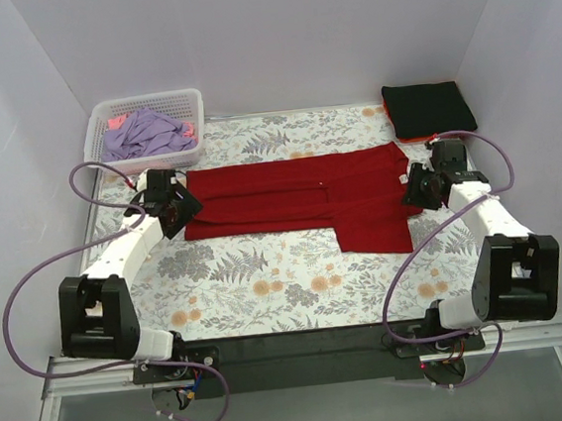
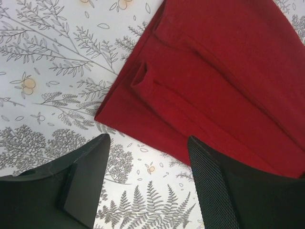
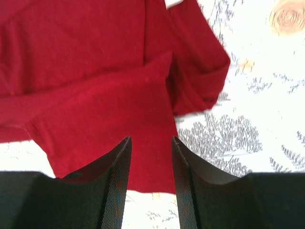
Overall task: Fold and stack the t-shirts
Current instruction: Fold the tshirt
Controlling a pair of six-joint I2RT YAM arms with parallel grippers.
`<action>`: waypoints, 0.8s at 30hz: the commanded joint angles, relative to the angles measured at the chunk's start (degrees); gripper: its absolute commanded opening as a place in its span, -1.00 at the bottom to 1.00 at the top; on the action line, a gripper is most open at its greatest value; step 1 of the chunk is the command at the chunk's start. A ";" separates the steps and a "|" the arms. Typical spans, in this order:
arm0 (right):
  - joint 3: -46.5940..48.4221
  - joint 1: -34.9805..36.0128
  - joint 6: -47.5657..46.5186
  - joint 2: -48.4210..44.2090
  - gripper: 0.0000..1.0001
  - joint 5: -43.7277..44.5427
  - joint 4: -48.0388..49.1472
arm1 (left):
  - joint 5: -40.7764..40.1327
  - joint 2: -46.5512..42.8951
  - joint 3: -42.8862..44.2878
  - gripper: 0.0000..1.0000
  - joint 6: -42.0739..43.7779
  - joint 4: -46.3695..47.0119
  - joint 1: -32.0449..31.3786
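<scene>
One red t-shirt (image 1: 300,199) lies flat between left tool (image 2: 147,143) and right tool (image 3: 151,140), both parted.

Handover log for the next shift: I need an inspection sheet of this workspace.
Surface: floral-print cloth, lying flat.
Job's things: deep-red t-shirt partly folded mid-table; black t-shirt folded on orange-red t-shirt, far right; lavender and pink t-shirts crumpled in white lattice basket.
Clutter: only that basket, far left.
Grippers: left gripper open at the red shirt's left end; right gripper open over its right end.
Cables: purple cables looping beside both arms.
Surroundings: plain white walls.
</scene>
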 commanded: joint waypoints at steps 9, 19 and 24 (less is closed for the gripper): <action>7.08 -2.24 4.06 8.21 -0.10 -0.51 5.94 | 0.02 11.49 9.84 0.20 -1.95 -2.18 0.21; 7.97 -3.65 5.64 12.35 -0.10 -3.14 9.11 | 0.55 18.44 14.24 0.15 -2.39 -2.53 0.21; 8.14 -3.83 6.08 14.46 -0.10 -4.29 10.34 | 0.37 19.33 14.59 0.11 -2.39 -2.53 0.30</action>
